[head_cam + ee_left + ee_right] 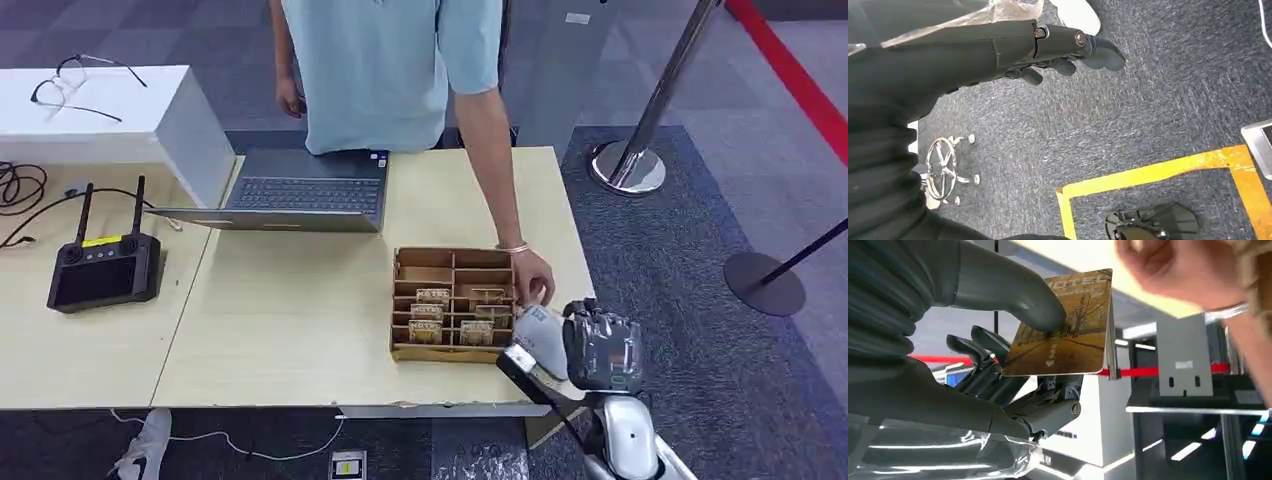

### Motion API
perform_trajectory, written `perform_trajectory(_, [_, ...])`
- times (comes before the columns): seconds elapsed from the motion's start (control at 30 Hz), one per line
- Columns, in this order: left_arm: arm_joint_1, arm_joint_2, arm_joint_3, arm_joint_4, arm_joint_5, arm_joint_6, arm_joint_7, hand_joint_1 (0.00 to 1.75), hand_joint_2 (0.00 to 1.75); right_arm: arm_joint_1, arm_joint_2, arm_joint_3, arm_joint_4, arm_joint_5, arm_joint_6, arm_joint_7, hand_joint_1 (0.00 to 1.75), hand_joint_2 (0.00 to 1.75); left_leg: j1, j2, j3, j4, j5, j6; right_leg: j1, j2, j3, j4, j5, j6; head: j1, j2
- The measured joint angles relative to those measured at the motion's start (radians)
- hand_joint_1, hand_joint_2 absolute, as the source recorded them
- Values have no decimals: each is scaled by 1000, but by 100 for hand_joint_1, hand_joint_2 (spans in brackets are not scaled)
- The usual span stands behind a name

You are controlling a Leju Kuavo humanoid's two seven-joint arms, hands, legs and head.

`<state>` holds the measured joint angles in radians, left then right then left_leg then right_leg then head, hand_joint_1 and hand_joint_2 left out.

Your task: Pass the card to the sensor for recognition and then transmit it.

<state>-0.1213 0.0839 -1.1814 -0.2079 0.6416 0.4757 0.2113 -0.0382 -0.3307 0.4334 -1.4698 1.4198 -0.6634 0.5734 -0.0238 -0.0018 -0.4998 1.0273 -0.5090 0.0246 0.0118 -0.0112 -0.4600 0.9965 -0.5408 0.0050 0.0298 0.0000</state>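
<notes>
Card [1068, 330], one, pinched by the right hand [1013, 355] at the table's [300, 320] 4 o'clock corner; left hand [1048, 50] empty, fingers loosely extended; six cards sit in the box [455, 305]; a person's hand [532, 280] reaches in

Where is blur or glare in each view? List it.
Right wrist view: the person's hand is motion-blurred and the hotel card stays sharp in the right hand. Head view: evenly lit and somewhat soft. Left wrist view: the left hand is dark and the carpet grainy.
</notes>
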Motion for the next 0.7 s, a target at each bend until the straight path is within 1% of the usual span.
perform_trajectory(0.1, [0, -1, 0, 0, -2, 0, 2, 0, 175, 0, 10, 26, 25, -27, -19, 2, 175, 175, 0, 0, 0, 0, 0, 0, 0, 0, 0, 0, 0, 0, 0, 0])
perform_trajectory(0.23, [0, -1, 0, 0, -3, 0, 2, 0, 175, 1, 24, 57, 71, -56, -23, 3, 175, 175, 0, 0, 0, 0, 0, 0, 0, 0, 0, 0, 0, 0, 0, 0])
perform_trajectory(0.4, [0, -1, 0, 0, -6, 0, 2, 0, 175, -2, 35, 76, 119, -76, -34, -11, 175, 175, 0, 0, 0, 0, 0, 0, 0, 0, 0, 0, 0, 0, 0, 0])
perform_trajectory(0.5, [0, -1, 0, 0, -8, 0, 2, 0, 175, -6, 43, 79, 147, -88, -37, -25, 175, 175, 0, 0, 1, 0, 0, 0, 0, 0, 0, 0, 0, 0, 0, 0])
perform_trajectory(0.7, [0, -1, 0, 0, -10, 0, 2, 0, 175, -20, 59, 80, 228, -115, -39, -78, 175, 175, 0, 0, 3, 0, 0, 0, 0, 0, 2, 0, 0, 0, 0, 0])
